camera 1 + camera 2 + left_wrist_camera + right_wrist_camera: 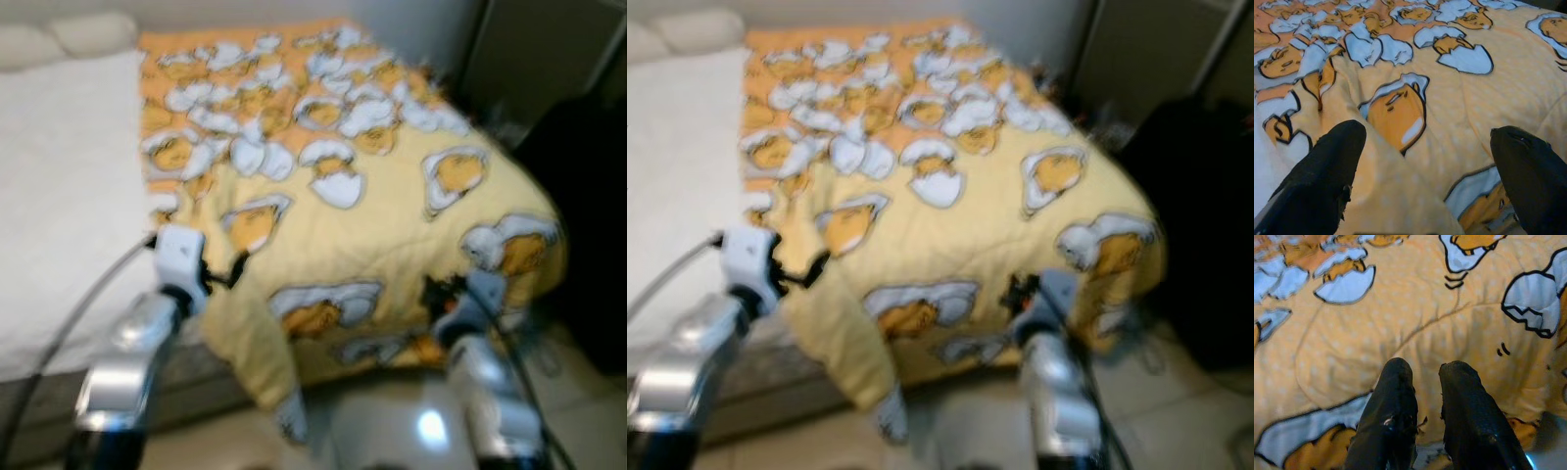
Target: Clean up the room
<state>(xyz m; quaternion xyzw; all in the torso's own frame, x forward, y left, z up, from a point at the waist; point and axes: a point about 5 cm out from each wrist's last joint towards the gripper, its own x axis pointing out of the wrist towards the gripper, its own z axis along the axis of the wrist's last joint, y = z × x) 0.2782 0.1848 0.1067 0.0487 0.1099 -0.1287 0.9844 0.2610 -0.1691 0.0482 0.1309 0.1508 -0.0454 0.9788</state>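
A yellow blanket (392, 225) printed with white and orange egg cartoons lies spread over the bed, and its front edge hangs toward the floor. My left gripper (223, 269) hovers at the blanket's left front edge. Its fingers (1334, 161) are wide apart over the cloth and hold nothing. My right gripper (438, 291) is at the blanket's front right part, just above the hanging edge. Its fingers (1396, 396) are partly open, with a clear gap between them, and hold nothing. The head views are blurred.
The bare white mattress (69, 196) lies left of the blanket, with pillows (59, 39) at the head. A dark bulky object (588, 196) stands right of the bed, before a grey cabinet (539, 49). A glossy tiled floor (392, 421) lies below.
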